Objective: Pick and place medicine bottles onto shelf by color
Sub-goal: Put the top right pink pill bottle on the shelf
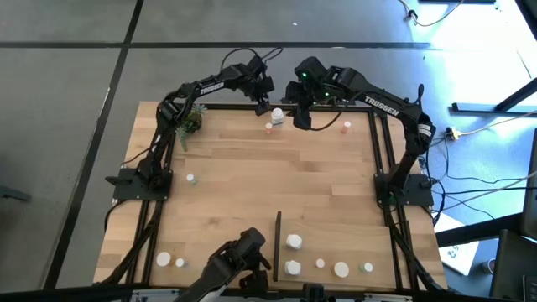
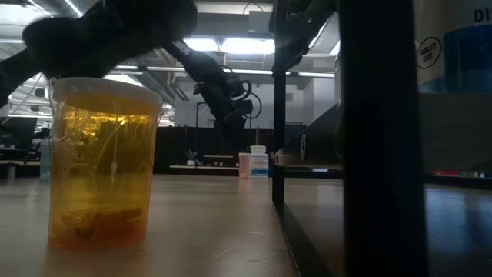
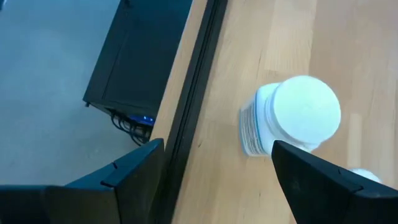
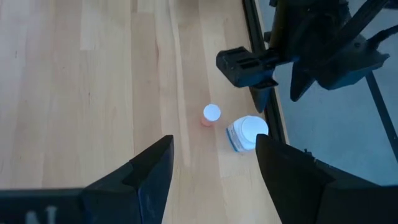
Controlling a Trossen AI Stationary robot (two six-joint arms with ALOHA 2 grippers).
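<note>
1. Nearest the low camera stands an orange jar [image 2: 104, 161].
2. At twelve o'clock, left gripper [image 1: 267, 101] hangs apart over the white bottle [image 1: 277, 116]; it could tip.
3. Right gripper [image 1: 300, 116] waits apart nearby; they might bump.

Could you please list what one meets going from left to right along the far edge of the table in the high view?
Potted plant → left gripper → pinkish small bottle → white bottle → right gripper → white-topped pinkish bottle.
</note>
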